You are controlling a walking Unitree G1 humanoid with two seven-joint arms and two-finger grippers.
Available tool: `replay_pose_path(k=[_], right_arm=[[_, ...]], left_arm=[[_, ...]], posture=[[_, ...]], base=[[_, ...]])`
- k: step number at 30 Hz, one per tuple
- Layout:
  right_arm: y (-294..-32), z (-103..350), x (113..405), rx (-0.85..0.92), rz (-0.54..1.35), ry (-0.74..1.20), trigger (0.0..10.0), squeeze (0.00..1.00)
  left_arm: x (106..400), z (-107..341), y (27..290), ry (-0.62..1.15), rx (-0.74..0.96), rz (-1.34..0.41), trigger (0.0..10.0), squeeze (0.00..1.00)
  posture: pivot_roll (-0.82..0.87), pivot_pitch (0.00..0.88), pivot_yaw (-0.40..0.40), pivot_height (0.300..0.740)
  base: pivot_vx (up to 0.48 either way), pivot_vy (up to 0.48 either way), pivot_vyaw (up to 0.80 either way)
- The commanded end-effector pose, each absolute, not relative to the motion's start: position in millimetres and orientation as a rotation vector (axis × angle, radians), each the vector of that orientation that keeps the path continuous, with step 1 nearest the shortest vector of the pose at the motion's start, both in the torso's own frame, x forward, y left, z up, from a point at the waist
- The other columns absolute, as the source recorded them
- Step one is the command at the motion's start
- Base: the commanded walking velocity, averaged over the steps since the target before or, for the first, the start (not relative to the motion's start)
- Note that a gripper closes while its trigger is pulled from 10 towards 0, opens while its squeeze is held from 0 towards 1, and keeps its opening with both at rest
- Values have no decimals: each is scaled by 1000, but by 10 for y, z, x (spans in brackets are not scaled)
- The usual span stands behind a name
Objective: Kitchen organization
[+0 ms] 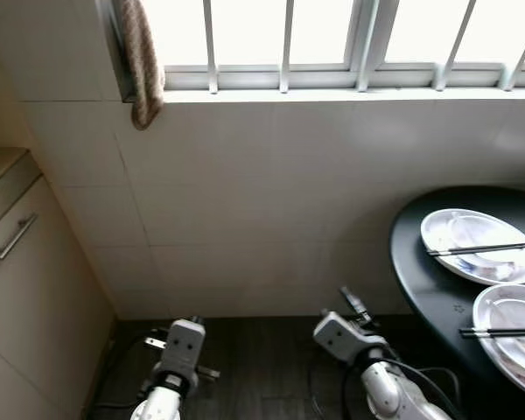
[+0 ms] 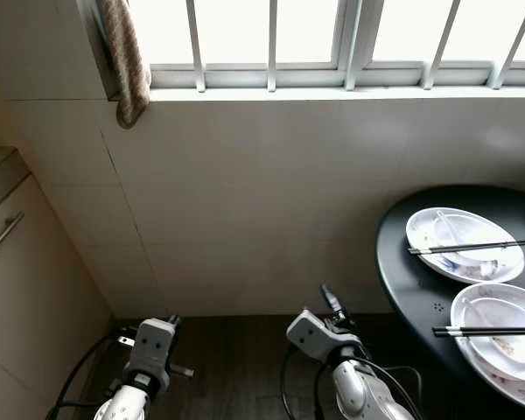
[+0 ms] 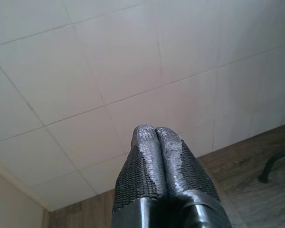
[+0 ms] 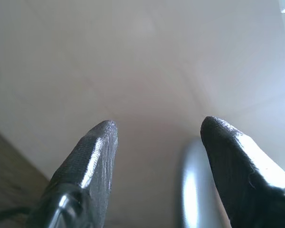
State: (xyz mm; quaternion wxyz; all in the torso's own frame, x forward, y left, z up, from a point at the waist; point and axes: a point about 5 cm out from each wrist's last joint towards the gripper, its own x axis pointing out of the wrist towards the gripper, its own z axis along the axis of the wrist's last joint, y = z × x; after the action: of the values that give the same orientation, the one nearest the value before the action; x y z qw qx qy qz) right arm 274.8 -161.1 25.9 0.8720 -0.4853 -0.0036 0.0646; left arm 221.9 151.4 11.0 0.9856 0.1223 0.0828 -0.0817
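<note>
Left eye view, table: a round black table (image 1: 420, 262) stands at the right against the white tiled wall (image 1: 262, 201), under a barred window (image 1: 332, 44).
Left eye view, dishes: two white plates (image 1: 479, 245) (image 1: 513, 332) lie on it, each with a white spoon and black chopsticks (image 1: 483, 249) laid across.
Left eye view, other: a cloth (image 1: 142, 61) hangs at the window's left; a cabinet (image 1: 26, 289) stands left.
Right eye view, arms: both arms are held out over the dark floor (image 2: 236, 367), well apart from the plates.
Left wrist view: left gripper (image 3: 155, 130), fingers pressed together, empty, facing the wall.
Right wrist view: right gripper (image 4: 159, 126), fingers spread wide, nothing between them; plates not between the jaws.
</note>
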Motion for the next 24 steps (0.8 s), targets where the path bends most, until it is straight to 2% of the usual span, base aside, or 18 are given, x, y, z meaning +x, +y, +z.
replay_pose_path(k=[1, 7, 10, 22, 24], right_arm=[[-1662, 269, 2770, -1061, 71, 3, 10000, 0], [-1742, 312, 2779, -1121, -38, -9, 10000, 0], [-1743, 319, 2792, -1075, -37, 7, 10000, 0], [-1683, 301, 2790, -1154, -11, -14, 10000, 0], [-1655, 317, 2781, -1187, 1, -53, 10000, 0]], left_arm=[[2217, 110, 1566, 169, 250, -152, 10000, 0], [2222, 112, 1579, 167, 243, -146, 10000, 0], [2223, 109, 1579, 169, 241, -146, 10000, 0], [2230, 102, 1584, 175, 232, -149, 10000, 0], [2232, 101, 1583, 175, 230, -150, 10000, 0]], posture=[[-51, 0, -20, 740], [-48, 0, -23, 740], [-48, 0, -23, 740], [-49, 0, -21, 740], [-49, 0, -22, 740]], base=[[0, 0, 0], [0, 0, 0], [0, 0, -792], [0, 0, -791], [0, 0, 0]])
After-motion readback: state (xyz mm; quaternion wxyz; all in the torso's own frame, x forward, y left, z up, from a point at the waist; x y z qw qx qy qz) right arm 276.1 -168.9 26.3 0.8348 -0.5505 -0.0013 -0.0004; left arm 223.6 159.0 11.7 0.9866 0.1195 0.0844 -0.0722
